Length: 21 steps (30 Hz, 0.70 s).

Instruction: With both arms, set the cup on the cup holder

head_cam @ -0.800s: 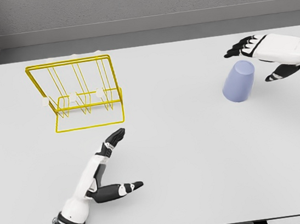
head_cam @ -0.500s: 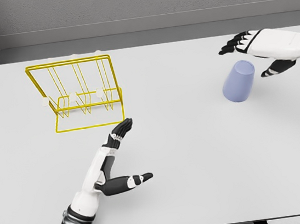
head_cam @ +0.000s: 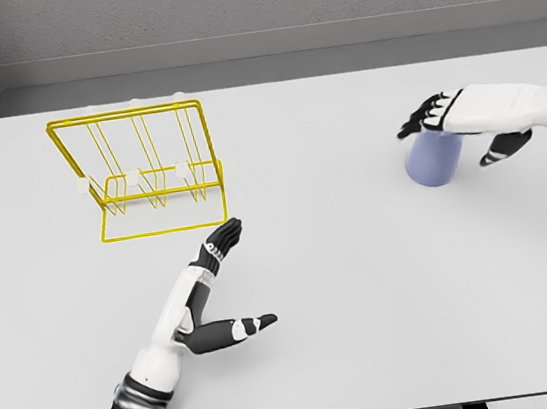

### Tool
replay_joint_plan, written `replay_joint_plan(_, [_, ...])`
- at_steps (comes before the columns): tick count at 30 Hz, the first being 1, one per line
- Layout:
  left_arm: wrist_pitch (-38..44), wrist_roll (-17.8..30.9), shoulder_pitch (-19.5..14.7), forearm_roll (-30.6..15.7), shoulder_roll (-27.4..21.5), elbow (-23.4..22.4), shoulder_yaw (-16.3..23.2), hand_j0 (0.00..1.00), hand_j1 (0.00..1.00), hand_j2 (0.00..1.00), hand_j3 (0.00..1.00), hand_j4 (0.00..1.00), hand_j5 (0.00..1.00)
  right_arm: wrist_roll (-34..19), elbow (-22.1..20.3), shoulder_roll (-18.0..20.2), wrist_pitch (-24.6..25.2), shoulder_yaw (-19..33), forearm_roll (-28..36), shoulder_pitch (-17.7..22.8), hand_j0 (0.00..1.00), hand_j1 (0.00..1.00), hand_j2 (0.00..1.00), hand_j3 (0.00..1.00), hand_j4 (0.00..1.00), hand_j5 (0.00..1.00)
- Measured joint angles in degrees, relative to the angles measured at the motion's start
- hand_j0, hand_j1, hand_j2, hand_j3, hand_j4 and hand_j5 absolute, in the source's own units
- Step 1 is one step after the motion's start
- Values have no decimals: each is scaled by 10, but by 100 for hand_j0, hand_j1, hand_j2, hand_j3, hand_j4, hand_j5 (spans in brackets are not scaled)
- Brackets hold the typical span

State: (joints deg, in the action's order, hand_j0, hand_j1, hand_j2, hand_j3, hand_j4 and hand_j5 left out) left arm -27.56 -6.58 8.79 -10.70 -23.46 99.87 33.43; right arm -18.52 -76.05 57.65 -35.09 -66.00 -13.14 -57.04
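A pale blue cup [head_cam: 432,162] stands upside down on the white table [head_cam: 345,286] at the right. My right hand [head_cam: 455,125] hovers over its top, fingers spread, thumb on the cup's right side and the other fingers reaching past its left; it hides the cup's upper part. The yellow wire cup holder [head_cam: 143,171] stands at the back left. My left hand [head_cam: 225,276] lies open on the table just in front of the holder's right corner, holding nothing.
A grey wall runs along the table's far edge. The table's front edge lies just below my left forearm.
My right hand has moved left and down from beside the cup to over its top. My left hand advanced toward the holder, then held still.
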Motion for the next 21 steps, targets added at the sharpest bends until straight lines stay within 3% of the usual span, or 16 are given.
replay_joint_plan(11, [3,0,3,-1,-1,0,-3,100,100,100,100,100,100,-1,55,-21,0,0,2,0,100,100,100,100,100,100])
replay_joint_plan(21, [3,-4,4,-1,3,0,-3,100,100,100,100,100,100,-2,70,-38,0,0,4,-5,100,100,100,100,100,100])
